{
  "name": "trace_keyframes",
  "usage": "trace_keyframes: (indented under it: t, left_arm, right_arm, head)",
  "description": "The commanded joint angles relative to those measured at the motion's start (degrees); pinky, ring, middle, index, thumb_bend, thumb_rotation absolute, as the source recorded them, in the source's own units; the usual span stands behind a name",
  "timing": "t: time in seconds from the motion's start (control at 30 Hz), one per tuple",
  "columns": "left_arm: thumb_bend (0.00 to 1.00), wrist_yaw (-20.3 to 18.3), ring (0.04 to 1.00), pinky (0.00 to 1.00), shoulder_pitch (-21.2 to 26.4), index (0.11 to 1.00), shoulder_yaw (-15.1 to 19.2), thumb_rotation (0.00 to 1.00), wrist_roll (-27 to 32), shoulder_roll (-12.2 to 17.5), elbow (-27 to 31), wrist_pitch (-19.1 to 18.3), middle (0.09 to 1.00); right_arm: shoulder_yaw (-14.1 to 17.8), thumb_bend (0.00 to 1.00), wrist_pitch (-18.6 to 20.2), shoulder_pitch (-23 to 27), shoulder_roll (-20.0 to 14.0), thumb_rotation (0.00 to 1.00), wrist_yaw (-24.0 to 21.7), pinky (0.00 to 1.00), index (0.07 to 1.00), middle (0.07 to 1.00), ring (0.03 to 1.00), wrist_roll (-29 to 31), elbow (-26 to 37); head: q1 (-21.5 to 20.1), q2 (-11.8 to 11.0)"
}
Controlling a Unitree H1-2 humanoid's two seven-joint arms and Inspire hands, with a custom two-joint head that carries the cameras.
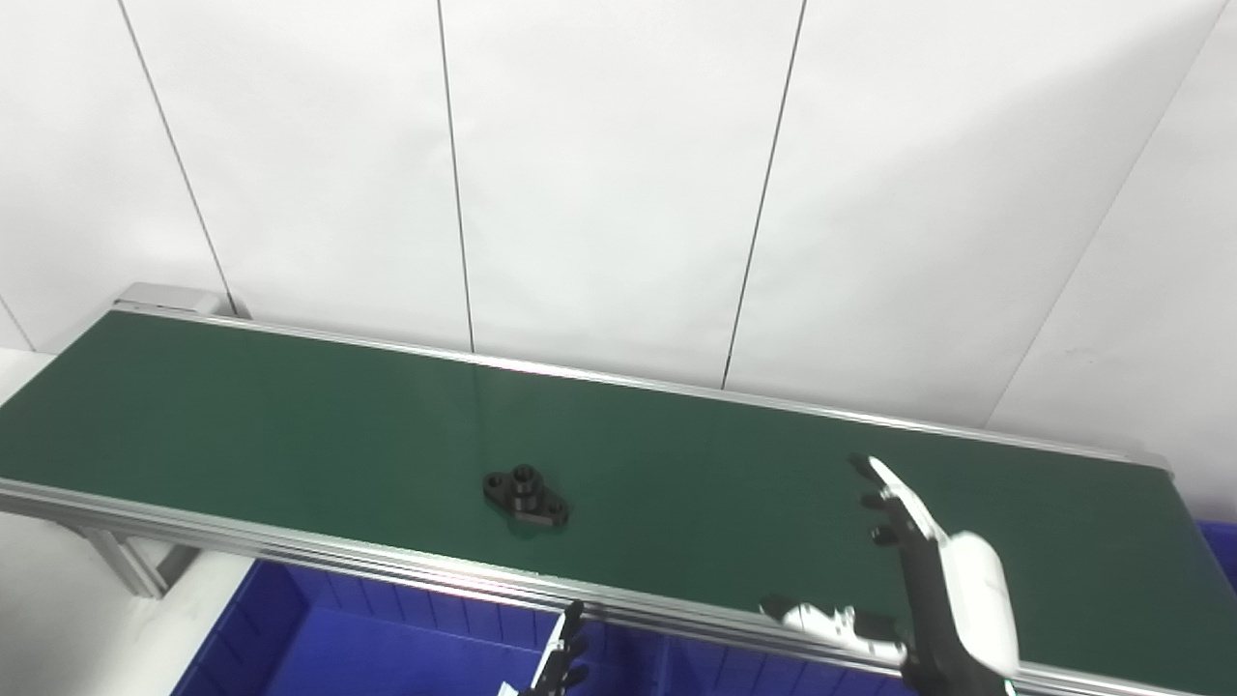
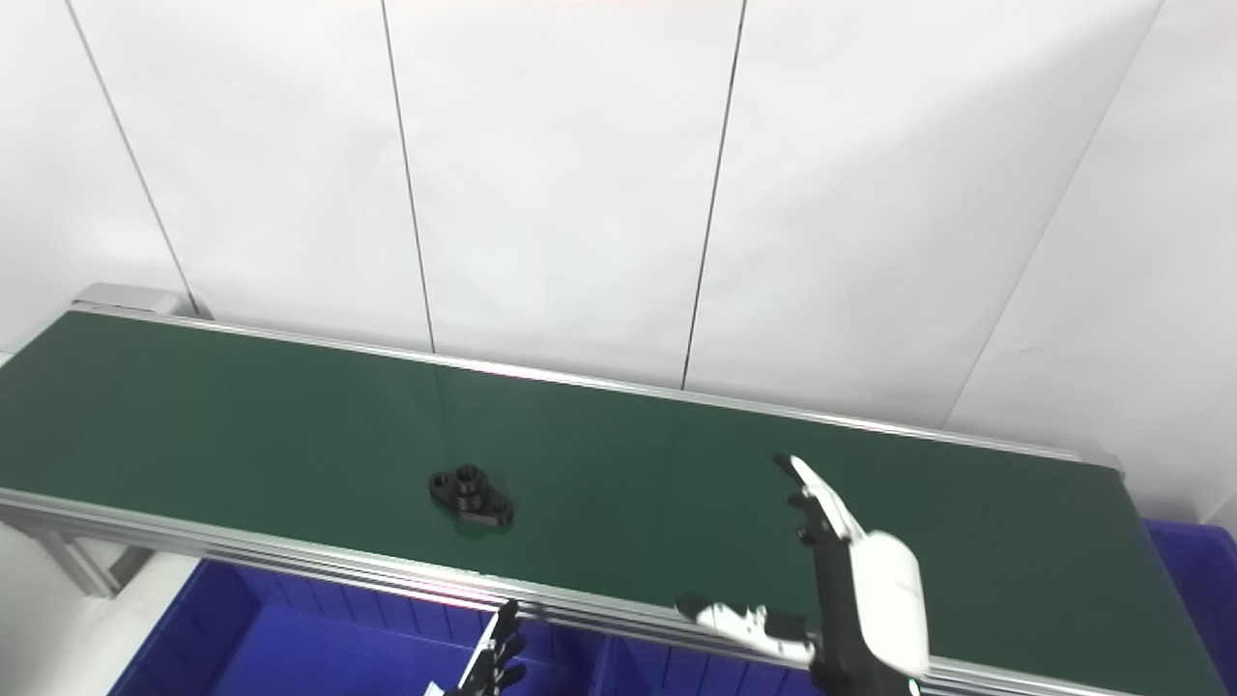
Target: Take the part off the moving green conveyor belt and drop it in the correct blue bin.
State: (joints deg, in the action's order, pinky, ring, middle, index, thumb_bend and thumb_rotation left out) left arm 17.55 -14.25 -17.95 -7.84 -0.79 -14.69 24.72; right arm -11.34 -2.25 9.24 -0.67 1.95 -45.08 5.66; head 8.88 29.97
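A small black flanged part (image 1: 525, 494) lies flat on the green conveyor belt (image 1: 290, 416), near its front edge and left of centre; it also shows in the right eye view (image 2: 471, 496). My right hand (image 1: 923, 580) is open and empty above the belt's right part, fingers stretched out and thumb pointing left, well to the right of the part. Only the fingertips of my left hand (image 1: 563, 657) show at the bottom edge, over a blue bin (image 1: 367, 638) below the belt. They seem spread, with nothing held.
The belt has silver aluminium rails (image 1: 319, 556) and a support leg (image 1: 126, 565) at the left. Blue bins sit below the front rail, and another blue bin (image 1: 1220, 551) shows at the far right. A white panelled wall (image 1: 618, 174) stands behind the belt.
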Motion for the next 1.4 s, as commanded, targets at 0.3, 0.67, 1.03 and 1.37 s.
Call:
trace_keyframes:
  t: [0.3,0.67,1.03,1.37]
  left_arm:
    - [0.84,-1.15,0.971,0.91,-0.41,1.0,0.57,0.86,-0.14,-0.31,2.5,2.2,1.0]
    - [0.84,-1.06,0.964,0.91,-0.83,1.0,0.34,0.86,-0.72,-0.95,3.58,2.2,1.0]
    - [0.81,-0.16,0.953,0.89,-1.54,1.0,-0.21,0.87,-2.5,-1.62,5.33,2.19,1.0]
    - [0.76,0.83,0.955,0.91,-2.24,1.0,-1.04,0.86,-3.19,-2.42,6.96,2.19,1.0]
  right_arm:
    - [-4.3,0.99,6.92,12.72,0.02,0.49,1.61,0.65,0.862,0.839,0.769,-7.97,-9.22]
    - [-9.29,1.0,14.99,19.78,1.67,0.52,-2.03,0.64,0.855,0.803,0.737,-10.29,-16.19]
    - [-13.08,1.0,16.94,24.57,4.55,0.49,0.31,0.62,0.842,0.783,0.719,-8.94,-27.96]
    - [-15.27,1.0,18.18,26.23,5.56,0.48,0.77,0.6,0.854,0.791,0.708,-7.41,-33.54]
  head:
    - [0.42,0.68]
    - [1.24,1.4]
    - [2.12,2.35]
    - [2.83,3.42]
